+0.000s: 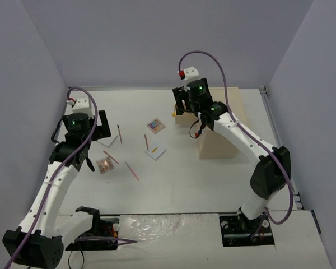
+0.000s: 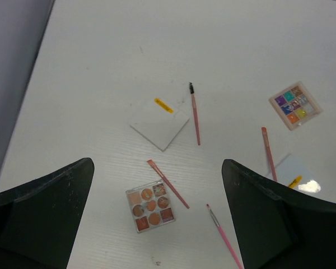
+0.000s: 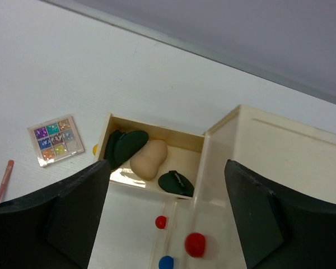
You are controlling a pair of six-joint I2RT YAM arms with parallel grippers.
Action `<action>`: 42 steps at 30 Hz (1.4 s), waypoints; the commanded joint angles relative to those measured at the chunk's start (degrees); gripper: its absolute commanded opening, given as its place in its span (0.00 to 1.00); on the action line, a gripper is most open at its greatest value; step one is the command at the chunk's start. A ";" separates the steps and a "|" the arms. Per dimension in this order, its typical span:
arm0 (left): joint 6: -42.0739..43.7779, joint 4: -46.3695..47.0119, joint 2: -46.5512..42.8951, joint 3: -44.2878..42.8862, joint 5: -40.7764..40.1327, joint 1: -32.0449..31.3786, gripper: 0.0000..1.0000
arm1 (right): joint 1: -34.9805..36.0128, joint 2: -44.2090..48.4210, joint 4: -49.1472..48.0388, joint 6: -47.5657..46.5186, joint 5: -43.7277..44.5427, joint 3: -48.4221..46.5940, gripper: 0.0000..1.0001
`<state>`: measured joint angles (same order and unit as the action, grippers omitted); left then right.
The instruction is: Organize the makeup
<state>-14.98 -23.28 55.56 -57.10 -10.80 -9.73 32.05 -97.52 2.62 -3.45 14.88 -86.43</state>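
- The open drawer (image 3: 157, 133) of the wooden box (image 3: 280, 157) holds a beige sponge (image 3: 148, 159), with dark green discs (image 3: 127, 145) on both sides of it. These look sorted.
- 8 items lie loose on the counter (image 2: 157, 45), well apart from the box:
  - 2 palettes, a warm-toned palette (image 2: 151, 200) and a colourful palette (image 2: 294, 105).
  - 2 white cards, the near card (image 2: 159, 124) and the far card (image 2: 294, 171).
  - 4 thin pencils: a dark-tipped pencil (image 2: 195, 115), a slanted pencil (image 2: 168, 183), a low pencil (image 2: 224, 235) and a right-hand pencil (image 2: 267, 151).
- No black tube can be made out in any view.
- The left pincer (image 2: 157, 163) hangs above the loose items, spread wide and carrying nothing.
- The right pincer (image 3: 167, 165) hovers over the drawer, also released and carrying nothing.
- By my judgement, less than half of the task is done, and all the flat and thin pieces are yet to be put away.
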 commanded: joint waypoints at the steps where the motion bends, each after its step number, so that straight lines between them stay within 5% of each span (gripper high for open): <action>1: -2.42 3.47 8.81 -8.07 10.75 -1.32 0.97 | -4.81 9.95 0.32 1.77 1.86 -1.44 0.89; 12: -1.39 8.09 29.20 -20.04 10.72 -11.95 0.97 | -23.03 16.46 1.95 10.00 -16.05 4.47 1.00; 18: -0.43 19.03 38.02 -22.89 21.45 -13.52 0.97 | -30.26 14.72 2.00 13.26 -30.22 5.93 1.00; 27: 3.04 26.13 49.83 -30.48 29.56 -13.74 0.96 | -31.78 10.94 1.96 13.99 -40.11 6.61 0.99; 42: -0.46 27.76 62.17 -40.91 28.52 -19.63 0.90 | -31.78 7.41 1.62 14.44 -45.31 8.87 0.97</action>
<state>-14.06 -1.05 118.89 -92.96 16.67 -27.34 0.39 -88.23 3.43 9.65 -27.11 -79.15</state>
